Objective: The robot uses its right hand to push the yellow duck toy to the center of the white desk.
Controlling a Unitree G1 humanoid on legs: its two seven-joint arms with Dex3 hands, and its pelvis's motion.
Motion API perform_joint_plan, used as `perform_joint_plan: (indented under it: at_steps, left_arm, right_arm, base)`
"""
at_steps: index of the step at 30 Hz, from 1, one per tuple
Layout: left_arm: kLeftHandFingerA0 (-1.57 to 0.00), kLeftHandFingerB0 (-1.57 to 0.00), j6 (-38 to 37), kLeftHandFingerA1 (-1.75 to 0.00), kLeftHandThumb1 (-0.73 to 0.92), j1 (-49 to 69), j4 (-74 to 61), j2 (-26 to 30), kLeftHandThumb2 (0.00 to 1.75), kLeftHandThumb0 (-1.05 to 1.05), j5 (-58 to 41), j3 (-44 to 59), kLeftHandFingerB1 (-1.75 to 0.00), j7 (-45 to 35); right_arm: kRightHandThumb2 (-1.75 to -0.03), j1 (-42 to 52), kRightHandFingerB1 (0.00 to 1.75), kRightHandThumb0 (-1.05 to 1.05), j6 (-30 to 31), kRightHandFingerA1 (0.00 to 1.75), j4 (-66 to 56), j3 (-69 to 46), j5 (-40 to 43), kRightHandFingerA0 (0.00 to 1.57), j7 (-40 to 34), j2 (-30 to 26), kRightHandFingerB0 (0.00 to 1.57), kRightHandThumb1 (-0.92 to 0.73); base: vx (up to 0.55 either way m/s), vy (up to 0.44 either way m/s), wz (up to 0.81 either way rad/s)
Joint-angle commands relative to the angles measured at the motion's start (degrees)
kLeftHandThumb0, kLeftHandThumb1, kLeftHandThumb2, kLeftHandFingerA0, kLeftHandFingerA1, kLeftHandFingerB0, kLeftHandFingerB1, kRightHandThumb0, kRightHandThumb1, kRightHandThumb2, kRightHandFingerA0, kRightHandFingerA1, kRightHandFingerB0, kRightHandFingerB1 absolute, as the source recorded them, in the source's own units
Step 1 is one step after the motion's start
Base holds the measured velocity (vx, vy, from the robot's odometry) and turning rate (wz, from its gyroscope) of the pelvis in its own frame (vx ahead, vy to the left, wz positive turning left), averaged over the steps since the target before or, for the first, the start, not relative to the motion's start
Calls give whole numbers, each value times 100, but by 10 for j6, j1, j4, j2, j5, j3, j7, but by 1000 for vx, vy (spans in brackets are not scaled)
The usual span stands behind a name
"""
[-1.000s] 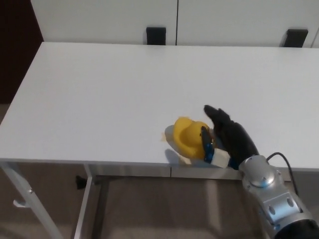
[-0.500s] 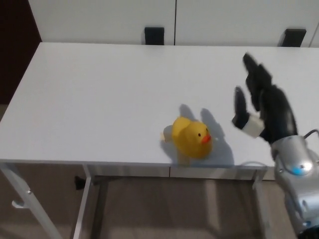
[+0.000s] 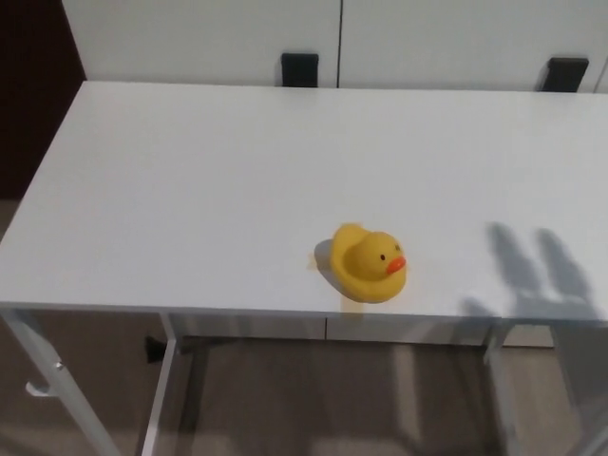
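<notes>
Since half a second ago: right hand gone from frame, was raised at 2–3 o'clock of the duck, now out of shot. Only a finger-shaped shadow (image 3: 532, 271) left on the tabletop at 3 o'clock of the duck. Duck itself not shifted in that interval, same spot near the front edge. Slight camera drift, nothing more.

Head view, the only one:
- Yellow duck toy (image 3: 366, 264) upright on the white desk (image 3: 190, 180), orange beak pointing roughly 3–4 o'clock. Sits close to the front edge, at about 5 o'clock from desk centre.
- Small pale scrap just beside the duck's tail at 9 o'clock; too small to identify.
- Two black brackets at the far edge, one (image 3: 299, 68) at 12 o'clock, one (image 3: 567, 73) at 2 o'clock.
- Right hand: not in view, finger spread impossible to read from a shadow, holding nothing as far as visible. Left hand: not in view either.

Progress, as a judgement: push not finished. Duck short of centre, needs travel toward 11–12 o'clock. Hand off the toy and out of shot, so likely either a re-approach from the front-edge side or a premature retreat. Risk: duck near the edge, a glancing contact could tip it off the front.
</notes>
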Motion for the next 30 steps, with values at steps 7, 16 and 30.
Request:
perform_joint_plan:
  at_steps: [7, 16, 30]
  left_arm:
    - [-90, -94, -17, -87, 58, 3, -2, 12, 88, -14, -3, 8, -93, 4]
    - [-90, -96, -20, -91, 51, 2, -2, 17, 100, -16, -10, 17, -96, 1]
    - [-88, -90, -18, -83, 62, -2, -2, 28, 81, -15, -2, 17, -86, -1]
  right_arm:
    - [-88, 232, 51, -58, -172, 59, 371, -199, 22, 15, -17, -127, 5, -54]
    - [-101, 266, 63, -1, -235, 73, 520, -207, 28, 56, -83, -88, 36, -36]
    - [-92, 302, 46, -6, -257, 49, 557, -35, -64, 95, 27, -96, 77, -38]
  base:
    - [0, 0, 0]
    - [0, 0, 0]
    - [0, 0, 0]
